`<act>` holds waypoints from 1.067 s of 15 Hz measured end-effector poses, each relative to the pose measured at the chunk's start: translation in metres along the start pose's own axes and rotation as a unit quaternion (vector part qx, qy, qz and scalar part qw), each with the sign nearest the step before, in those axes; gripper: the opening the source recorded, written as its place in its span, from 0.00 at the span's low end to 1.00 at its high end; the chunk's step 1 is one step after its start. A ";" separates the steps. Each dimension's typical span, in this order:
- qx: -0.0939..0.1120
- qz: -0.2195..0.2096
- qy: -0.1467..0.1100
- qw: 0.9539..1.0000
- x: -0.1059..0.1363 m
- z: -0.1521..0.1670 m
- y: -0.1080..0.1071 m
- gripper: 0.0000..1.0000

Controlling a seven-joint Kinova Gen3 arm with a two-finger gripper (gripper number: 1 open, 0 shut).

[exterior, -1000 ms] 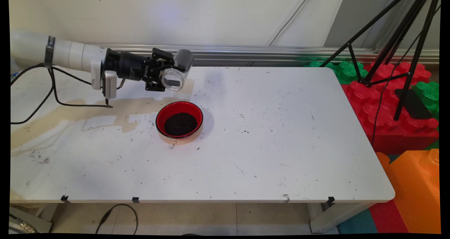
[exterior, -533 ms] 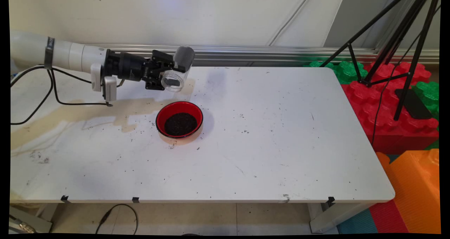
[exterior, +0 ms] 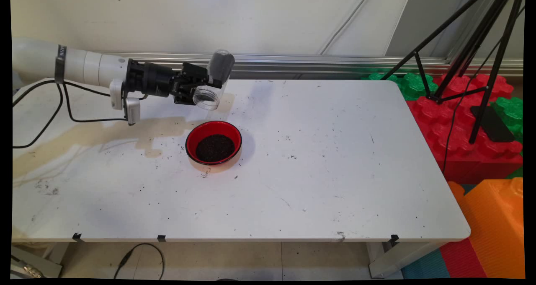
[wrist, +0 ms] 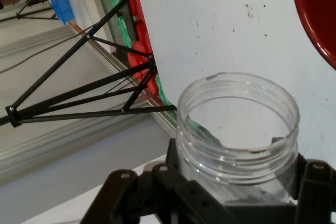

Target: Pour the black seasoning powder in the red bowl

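Observation:
My gripper (exterior: 209, 84) is shut on a clear plastic jar (exterior: 213, 80), held above the table's back left part. The jar is tilted, with its open mouth (exterior: 206, 98) low and toward the front and its base raised at the back. Dark grains sit in the raised base end. In the hand view the jar (wrist: 237, 135) fills the lower middle, its threaded mouth open and see-through. A red bowl (exterior: 213, 142) holding dark grains stands on the table just in front of and below the jar's mouth; its rim (wrist: 315, 14) shows at the hand view's right edge.
Dark crumbs lie scattered and the arm's tan shadow falls on the white table (exterior: 335, 172). A black tripod (exterior: 473, 58) stands over large red, green and orange blocks (exterior: 473, 142) beyond the table's right edge. Black cables (exterior: 63, 109) hang from the arm.
The jar has turned with my hand: its base has risen and its mouth now points more downward and forward. The hand has otherwise stayed in place.

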 end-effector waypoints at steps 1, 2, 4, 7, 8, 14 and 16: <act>0.000 0.010 0.000 1.000 0.000 0.000 0.000 0.00; 0.000 0.017 0.000 1.000 0.001 0.000 0.000 0.00; 0.001 0.038 -0.001 0.999 0.001 0.001 -0.002 0.00; 0.002 0.067 -0.001 0.998 0.002 0.001 -0.003 0.00; 0.003 0.077 -0.001 0.997 0.002 0.001 -0.004 0.00; 0.008 0.129 -0.003 0.992 0.004 0.002 -0.008 0.00; 0.010 0.146 -0.004 0.989 0.004 0.002 -0.010 0.00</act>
